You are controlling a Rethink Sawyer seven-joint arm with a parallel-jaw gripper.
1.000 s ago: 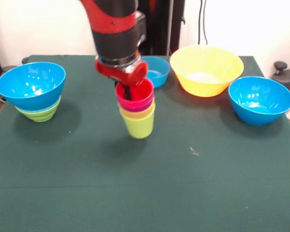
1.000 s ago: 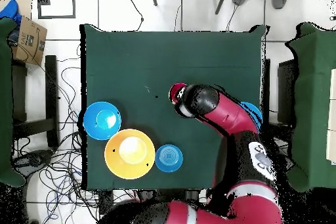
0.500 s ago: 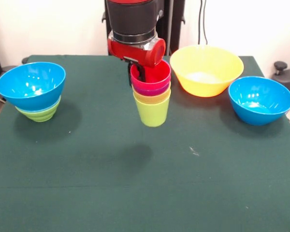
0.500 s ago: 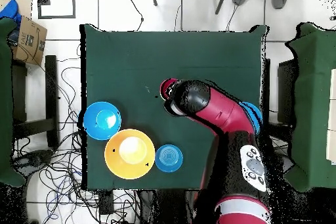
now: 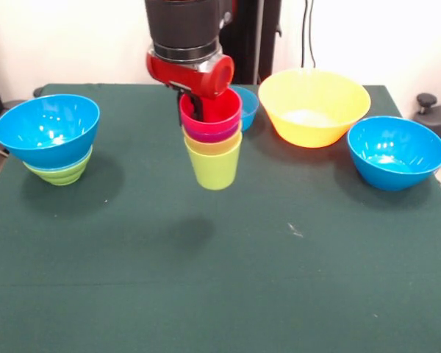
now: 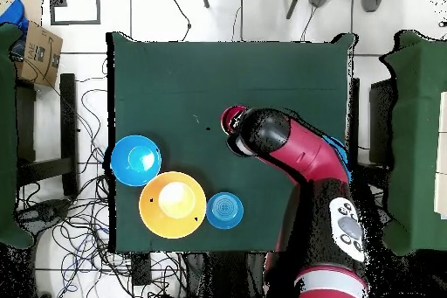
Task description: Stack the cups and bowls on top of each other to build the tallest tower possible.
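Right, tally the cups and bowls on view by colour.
Blue bowls: 3, at
Yellow bowl: 1
Green bowl: 1
Red cup: 1
Purple cup: 1
Yellow cup: 1
Green cup: 1
Total: 9

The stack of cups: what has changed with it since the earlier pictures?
The gripper lifted the stack of cups off the table; it now hangs above its shadow, after swinging sideways and partly back. The bowls stayed where they were.
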